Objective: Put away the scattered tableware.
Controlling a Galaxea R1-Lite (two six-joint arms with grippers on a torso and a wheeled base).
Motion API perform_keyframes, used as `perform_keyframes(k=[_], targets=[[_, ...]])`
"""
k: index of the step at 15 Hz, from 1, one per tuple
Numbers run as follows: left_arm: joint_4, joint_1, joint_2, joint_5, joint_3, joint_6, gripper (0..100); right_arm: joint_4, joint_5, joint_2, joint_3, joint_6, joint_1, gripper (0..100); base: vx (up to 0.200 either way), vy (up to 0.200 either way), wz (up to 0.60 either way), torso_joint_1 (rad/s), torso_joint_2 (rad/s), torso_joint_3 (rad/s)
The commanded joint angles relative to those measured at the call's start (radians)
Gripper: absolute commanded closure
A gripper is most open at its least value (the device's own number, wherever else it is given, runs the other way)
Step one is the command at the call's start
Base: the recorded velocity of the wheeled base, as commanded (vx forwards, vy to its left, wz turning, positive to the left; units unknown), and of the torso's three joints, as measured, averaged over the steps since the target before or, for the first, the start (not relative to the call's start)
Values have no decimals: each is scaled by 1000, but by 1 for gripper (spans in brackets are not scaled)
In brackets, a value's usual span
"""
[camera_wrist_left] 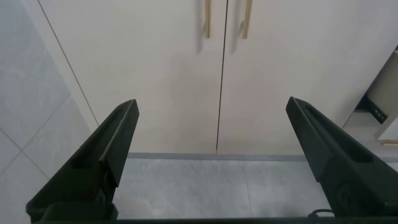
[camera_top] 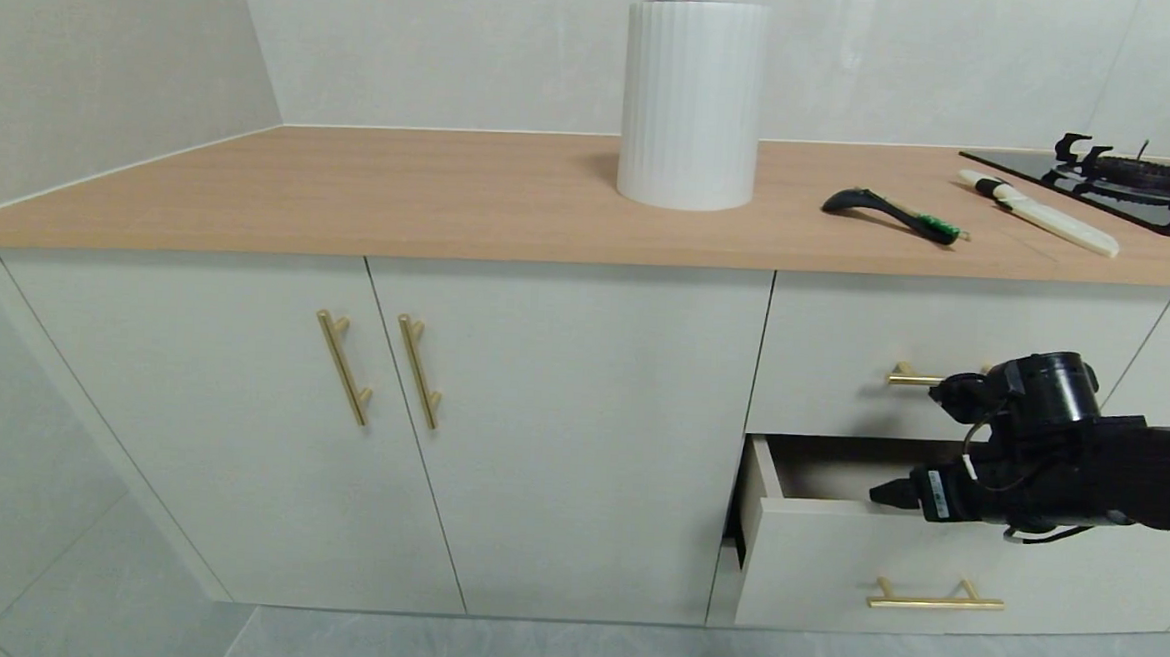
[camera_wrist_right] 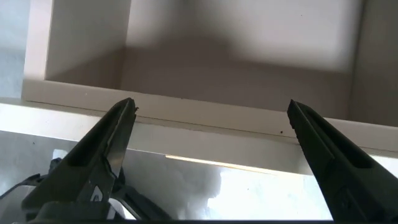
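— What's the biggest thing in front of you?

— The wooden tabletop (camera_top: 352, 191), running the width of the wall. Under it, on my left, are two closed cabinet doors (camera_top: 240, 421) with brass handles.

— And to the right of those?

— Two drawers. The lower drawer (camera_top: 833, 567) stands open, and what I can see of its inside is bare.

— Anything standing on the tabletop?

— A tall white ribbed canister (camera_top: 692, 104) near the back wall, and a black hob (camera_top: 1133, 182) at the far right.

— Where are your arms?

— My right gripper (camera_top: 885, 494) is at the open drawer, just over its front edge. From the wrist, its fingers are spread wide with nothing between them (camera_wrist_right: 211, 102). My left gripper (camera_wrist_left: 211, 102) is low, facing the cabinet doors and the floor — also released, holding nothing.

— So where's the tableware?

— On the tabletop, between canister and hob. The pale knife (camera_top: 1046, 217) lies just beside the hob's edge. The black ladle (camera_top: 887, 211), with green at its handle end, lies nearer the canister, apart from the knife.
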Motion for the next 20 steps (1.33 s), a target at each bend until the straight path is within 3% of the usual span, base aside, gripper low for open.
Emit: perform_keyframes(k=[1, 5, 12, 20], targets=[[-1, 0, 0, 1, 0, 0, 0, 73, -1, -25, -10, -4, 0, 0, 0, 0, 0, 0, 0, 0], [-1, 0, 0, 1, 0, 0, 0, 342, -1, -95, -79, -15, 7, 0, 0, 0, 0, 0, 0, 0], [-1, 0, 0, 1, 0, 0, 0, 523, -56, -150, -36, -57, 16, 0, 0, 0, 0, 0, 0, 0], [1, 0, 0, 1, 0, 0, 0, 529, -58, -313, 150, -60, 33, 0, 0, 0, 0, 0, 0, 0]])
